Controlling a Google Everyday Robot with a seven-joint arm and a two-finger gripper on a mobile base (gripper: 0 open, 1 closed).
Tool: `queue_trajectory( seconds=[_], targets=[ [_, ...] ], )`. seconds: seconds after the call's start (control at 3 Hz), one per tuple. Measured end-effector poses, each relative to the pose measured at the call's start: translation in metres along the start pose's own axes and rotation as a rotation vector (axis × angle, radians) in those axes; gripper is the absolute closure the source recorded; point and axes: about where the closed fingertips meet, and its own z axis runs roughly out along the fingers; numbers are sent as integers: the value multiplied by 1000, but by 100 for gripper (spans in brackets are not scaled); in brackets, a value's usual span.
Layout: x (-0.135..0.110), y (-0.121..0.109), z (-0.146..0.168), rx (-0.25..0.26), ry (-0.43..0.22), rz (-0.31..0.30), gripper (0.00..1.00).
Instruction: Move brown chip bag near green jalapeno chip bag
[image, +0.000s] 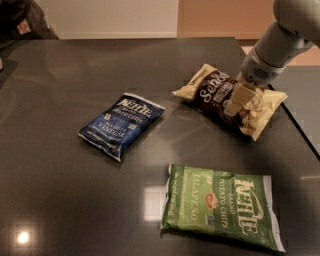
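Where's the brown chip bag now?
The brown chip bag lies upper right in the camera view, beyond the green jalapeno chip bag, the gripper on its right half.

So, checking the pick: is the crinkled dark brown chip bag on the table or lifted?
Lying: the brown chip bag rests on the dark table, no gap under its left end. The gripper is over its right part.

Rounded grey arm (280, 42), cream pincer (244, 106) at right

Table (65, 200): we see three bags lying on it.
Brown chip bag (210, 95): back right.
Gripper (242, 106): down on that bag's right part.
Jalapeno chip bag (220, 207): front right, before the brown chip bag.
Vinegar chip bag (121, 125): we find it left of both.
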Motion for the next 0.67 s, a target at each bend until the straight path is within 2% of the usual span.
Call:
queue_trajectory(
  seconds=[0.33,0.67],
  targets=[
    [1,-2,4,-16,17,19,49],
    [-3,2,-6,-35,16,23,72]
  ],
)
